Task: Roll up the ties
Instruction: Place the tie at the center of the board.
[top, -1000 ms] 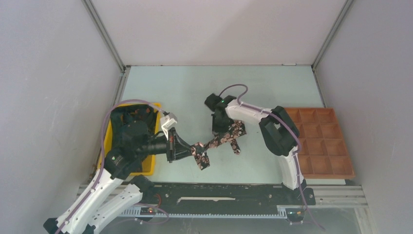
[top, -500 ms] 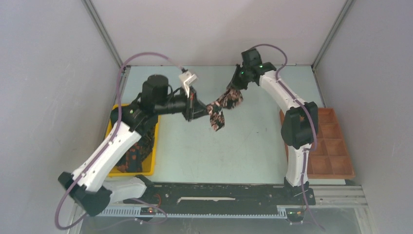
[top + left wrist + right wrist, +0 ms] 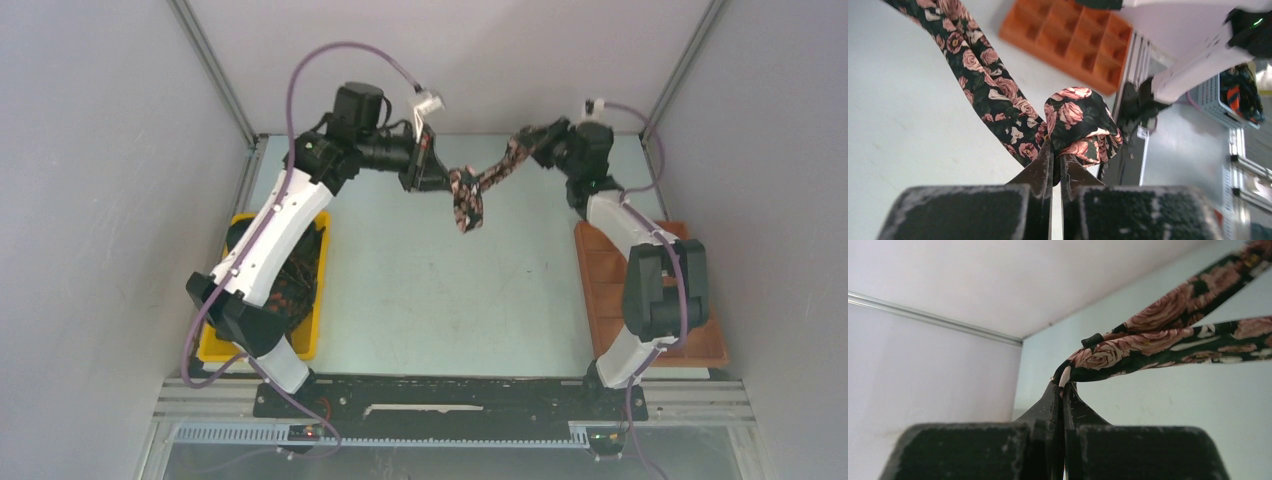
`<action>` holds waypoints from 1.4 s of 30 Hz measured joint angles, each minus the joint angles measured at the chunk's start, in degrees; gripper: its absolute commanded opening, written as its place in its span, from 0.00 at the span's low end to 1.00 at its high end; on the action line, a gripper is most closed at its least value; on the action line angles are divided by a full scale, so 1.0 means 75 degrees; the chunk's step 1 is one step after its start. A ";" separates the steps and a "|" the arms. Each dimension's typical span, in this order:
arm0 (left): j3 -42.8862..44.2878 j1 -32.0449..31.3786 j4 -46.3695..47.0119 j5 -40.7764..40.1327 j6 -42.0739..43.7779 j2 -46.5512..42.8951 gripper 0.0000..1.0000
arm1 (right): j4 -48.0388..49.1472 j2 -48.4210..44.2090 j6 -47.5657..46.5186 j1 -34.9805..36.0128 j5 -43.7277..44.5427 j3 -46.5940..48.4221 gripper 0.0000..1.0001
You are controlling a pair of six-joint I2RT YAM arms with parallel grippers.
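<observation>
One tie (image 3: 490,175), black with pink roses, hangs in the air over the far part of the table, stretched between both grippers. My left gripper (image 3: 447,180) is shut on a folded part of it, and a short end (image 3: 467,212) dangles below. In the left wrist view the fingertips (image 3: 1043,160) pinch the bunched fold (image 3: 1080,122), while the strip (image 3: 983,75) runs up to the left. My right gripper (image 3: 528,140) is shut on the other end. Its closed gripper (image 3: 1062,385) nips the tie's (image 3: 1158,337) edge in the right wrist view. More ties (image 3: 298,278) lie in the yellow bin.
The yellow bin (image 3: 215,345) sits at the table's left edge, partly under my left arm. An orange tray with compartments (image 3: 700,345) lies at the right edge, also visible as the tray (image 3: 1068,40) in the left wrist view. White walls close in the back and both sides.
Both arms have swung away from the near middle of the table to its far side, lifting the tie. The grippers have moved apart and the tie is drawn out longer between them.
</observation>
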 measured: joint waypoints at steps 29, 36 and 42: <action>-0.5933 -0.1469 -0.0420 -0.1632 0.0516 -0.1096 0.12 | -0.1918 -0.3605 -0.0370 0.1408 0.1507 -0.6079 0.49; -0.6513 -0.1967 -0.0338 -0.2323 0.0178 -0.1338 0.24 | -0.3360 -0.5820 -0.0507 0.1612 0.2171 -0.6458 0.49; -0.7166 -0.2127 -0.0055 -0.3252 -0.0539 -0.1798 0.51 | -0.3928 -0.6306 -0.0845 0.1859 0.2885 -0.6152 0.47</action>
